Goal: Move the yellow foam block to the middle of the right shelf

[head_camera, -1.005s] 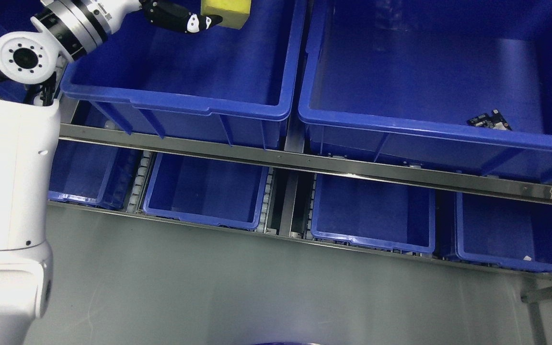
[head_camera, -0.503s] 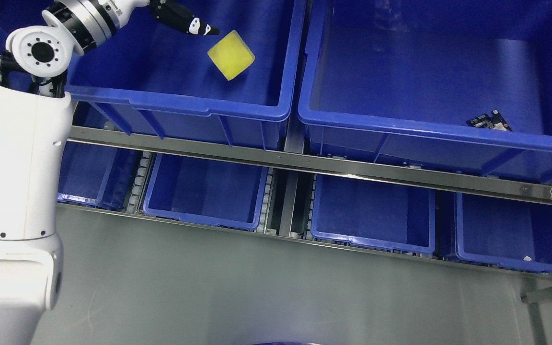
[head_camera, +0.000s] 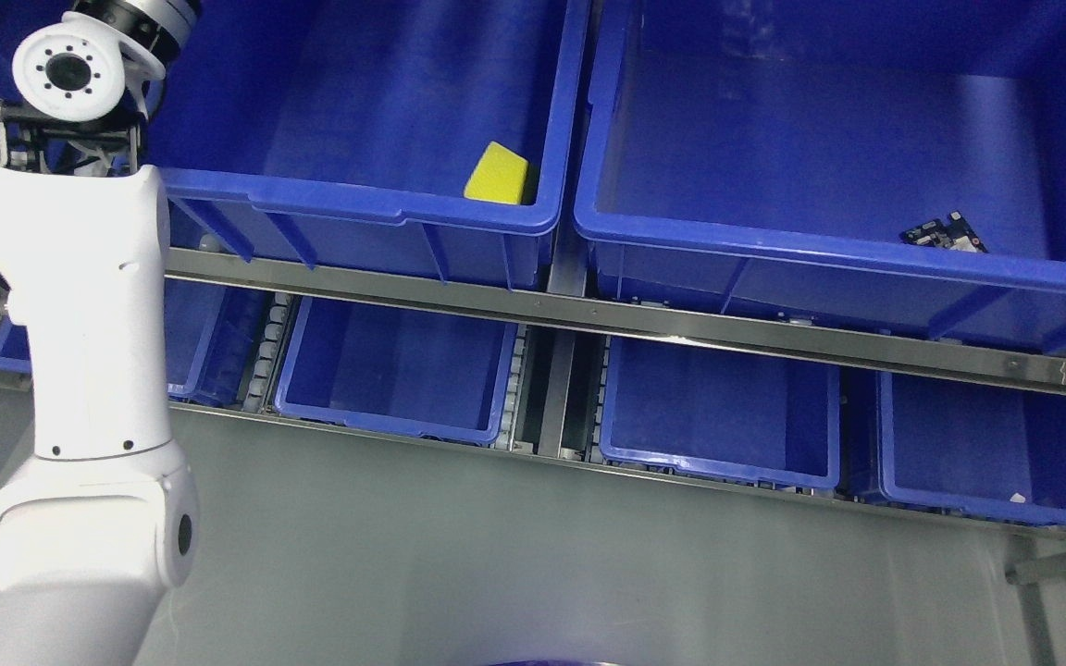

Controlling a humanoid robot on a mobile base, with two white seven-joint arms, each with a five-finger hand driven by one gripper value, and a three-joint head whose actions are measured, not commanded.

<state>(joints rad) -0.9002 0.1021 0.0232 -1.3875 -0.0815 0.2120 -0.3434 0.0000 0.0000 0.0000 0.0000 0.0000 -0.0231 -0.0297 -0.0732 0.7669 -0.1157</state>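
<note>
Spanning the upper part of the head view, two large blue bins sit side by side on the shelf: the left bin (head_camera: 357,208) and the right bin (head_camera: 866,250), with a steel rail (head_camera: 644,324) below them and a row of smaller blue bins (head_camera: 718,416) lower down. Down the left side runs the robot's white left arm (head_camera: 80,370), its wrist joint at the top left corner and the hand itself out of frame — so whether those fingers are spread or curled cannot be told. No right arm shows. The yellow foam block (head_camera: 497,174) lies tilted on the floor of the left bin, in its near right corner, close against the front wall and free of any grasp. A small dark circuit board (head_camera: 945,233) rests in the near right corner of the right bin. As a judgement, the placing step looks done if this bin counts as the middle spot — the task sentence alone does not settle that. If so, the next move calls only for clearing the arm from the bin without clipping its rim; if not, a fresh grasp on the block is needed.
</note>
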